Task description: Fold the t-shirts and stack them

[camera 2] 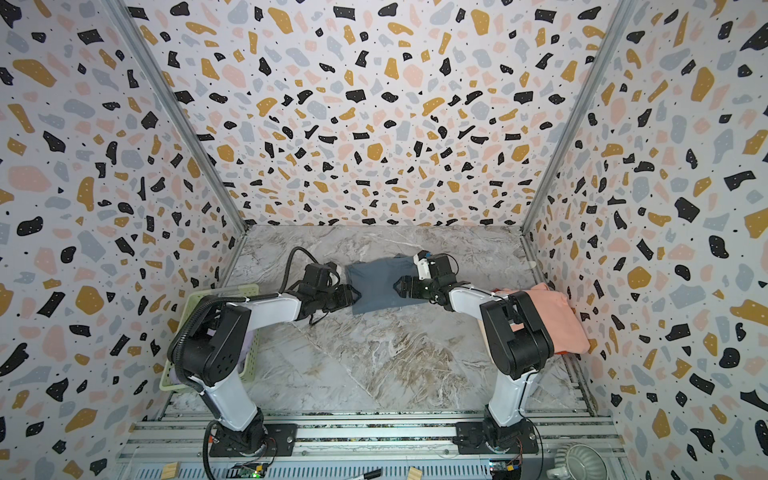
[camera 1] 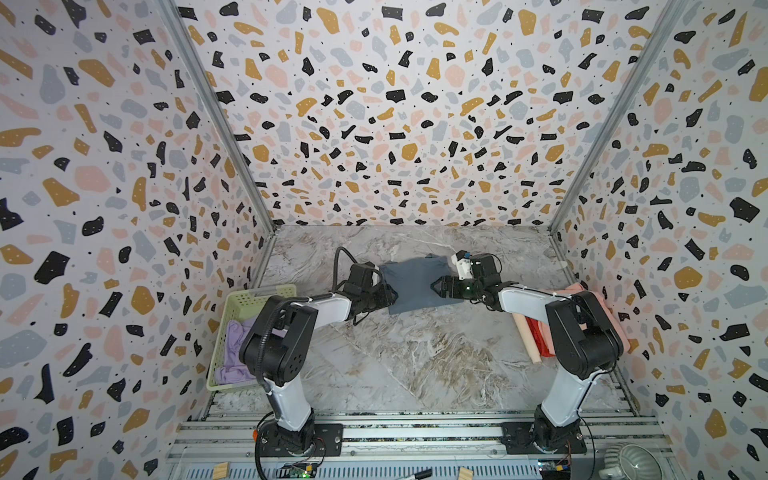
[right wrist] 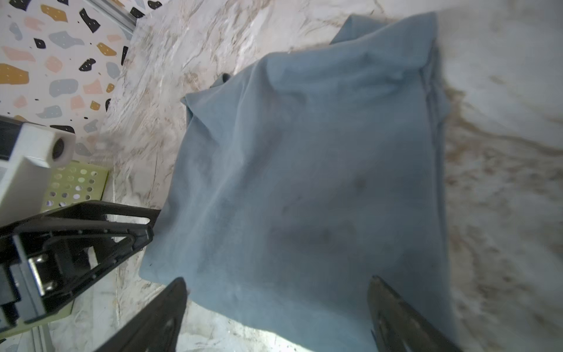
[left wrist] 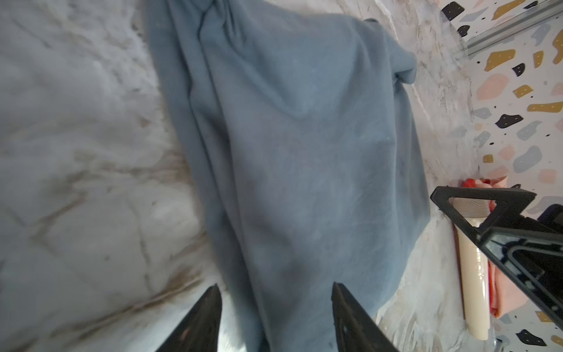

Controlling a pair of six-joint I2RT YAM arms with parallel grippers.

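Now the left end effector (camera 1: 391, 296) and right end effector (camera 1: 435, 286) are open and empty at the blue shirt (camera 1: 411, 279), mid-frame on the desk (camera 1: 415, 361). Blurry, but a finger might snag its edge, undoing the fold.

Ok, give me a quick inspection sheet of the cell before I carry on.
Surface: marble tabletop, no spills seen.
Job's things: blue-grey t-shirt folded at centre; lilac t-shirt in green basket; salmon pink t-shirt and red t-shirt by right wall.
Clutter: cream roll beside the red t-shirt; marker on front rail.
Grippers: left gripper and right gripper open over the blue-grey t-shirt's sides.
Cables: black cable loop behind left wrist, off the cloth.
Surroundings: terrazzo-print walls.
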